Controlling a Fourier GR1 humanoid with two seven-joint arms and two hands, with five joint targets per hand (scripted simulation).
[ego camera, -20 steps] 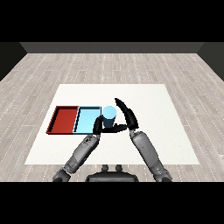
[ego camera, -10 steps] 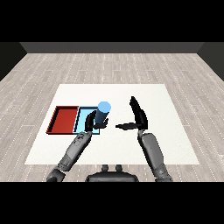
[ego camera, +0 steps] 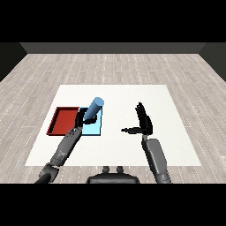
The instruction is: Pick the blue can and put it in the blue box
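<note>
Since half a second ago the left hand [ego camera: 82, 118] has carried the blue can [ego camera: 94, 110] further left, so that the can now hangs over the light blue tray [ego camera: 95, 128] rather than at its right edge, and it leans more, its top tipped up and to the right. The right hand [ego camera: 143, 121] has drawn away to the right and now stands well apart from the can and from both trays.

The left hand's fingers are curled round the lower part of the can; the can's base is hidden behind the hand, so whether it touches the tray floor cannot be told, though it looks lifted above it. The grey left forearm runs in from the lower left corner across the white table [ego camera: 123, 95].

The right hand holds nothing: its fingers are straight and point up and away from the robot, and its thumb sticks out to the left.

The red tray [ego camera: 62, 122] lies just left of the light blue tray, the two side by side and touching along their shared edge, on the left part of the table.
</note>
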